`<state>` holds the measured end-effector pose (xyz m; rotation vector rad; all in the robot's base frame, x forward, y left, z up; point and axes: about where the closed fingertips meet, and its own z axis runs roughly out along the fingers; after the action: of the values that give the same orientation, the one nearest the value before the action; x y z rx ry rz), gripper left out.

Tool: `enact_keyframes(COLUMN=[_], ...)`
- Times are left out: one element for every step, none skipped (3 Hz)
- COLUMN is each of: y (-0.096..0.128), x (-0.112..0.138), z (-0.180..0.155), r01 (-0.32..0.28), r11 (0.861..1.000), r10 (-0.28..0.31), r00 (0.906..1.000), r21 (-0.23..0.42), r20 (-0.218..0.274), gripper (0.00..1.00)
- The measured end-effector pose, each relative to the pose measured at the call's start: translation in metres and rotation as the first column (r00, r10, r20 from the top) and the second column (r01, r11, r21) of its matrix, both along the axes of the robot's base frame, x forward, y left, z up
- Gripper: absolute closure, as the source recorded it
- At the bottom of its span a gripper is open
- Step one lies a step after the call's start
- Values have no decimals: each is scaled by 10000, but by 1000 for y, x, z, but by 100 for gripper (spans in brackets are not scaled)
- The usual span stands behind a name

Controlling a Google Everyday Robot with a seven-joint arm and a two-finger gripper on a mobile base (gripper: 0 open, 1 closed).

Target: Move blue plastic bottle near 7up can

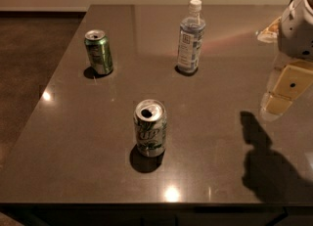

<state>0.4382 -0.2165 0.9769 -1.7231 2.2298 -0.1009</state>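
The blue plastic bottle [190, 38] stands upright at the back middle of the dark table [73, 137], clear bluish with a white cap and a printed label. The 7up can [150, 128] stands upright in the front middle, silver-white with green lettering and an open top. The bottle is well behind the can and a little to its right. My gripper [282, 95] hangs at the right edge of the view above the table, far to the right of both the bottle and the can, holding nothing that I can see.
A darker all-green can [99, 52] stands at the back left of the table. The arm's white housing [299, 27] fills the upper right corner. The arm's shadow [269, 164] lies on the table's front right. Brown floor [24, 58] lies to the left.
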Motion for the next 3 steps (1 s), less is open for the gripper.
enact_keyframes(y=[0,3,3], x=[0,14,48], z=[0,-3,-13], r01=[2,126,334], r11=[10000,9995,9962], r10=[-2,-124,-335], r00=[10000,9999,9994], r21=[4,303,800], r20=[1,-61,2], gripper=[0,0,0])
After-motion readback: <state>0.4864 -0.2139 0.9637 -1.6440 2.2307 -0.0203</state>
